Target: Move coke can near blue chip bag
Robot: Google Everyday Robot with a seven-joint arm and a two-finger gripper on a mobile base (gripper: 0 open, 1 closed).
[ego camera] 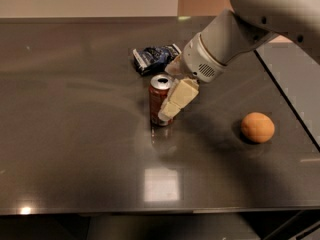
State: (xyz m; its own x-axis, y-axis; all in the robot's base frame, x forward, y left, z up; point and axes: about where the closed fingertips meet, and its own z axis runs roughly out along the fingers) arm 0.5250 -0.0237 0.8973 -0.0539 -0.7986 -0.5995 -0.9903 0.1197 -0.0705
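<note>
The coke can (159,101), red with a silver top, stands upright on the dark table (75,134) near its middle. The blue chip bag (155,58) lies flat just behind the can, with a short gap between them. My gripper (172,106) reaches down from the upper right and sits against the can's right front side, covering part of it, level with the can's upper part. The far side of the can is hidden by the can itself.
An orange fruit (257,127) lies on the table to the right of the can. The white arm (260,19) crosses the upper right of the view. A lighter surface (300,79) adjoins the table at the right edge.
</note>
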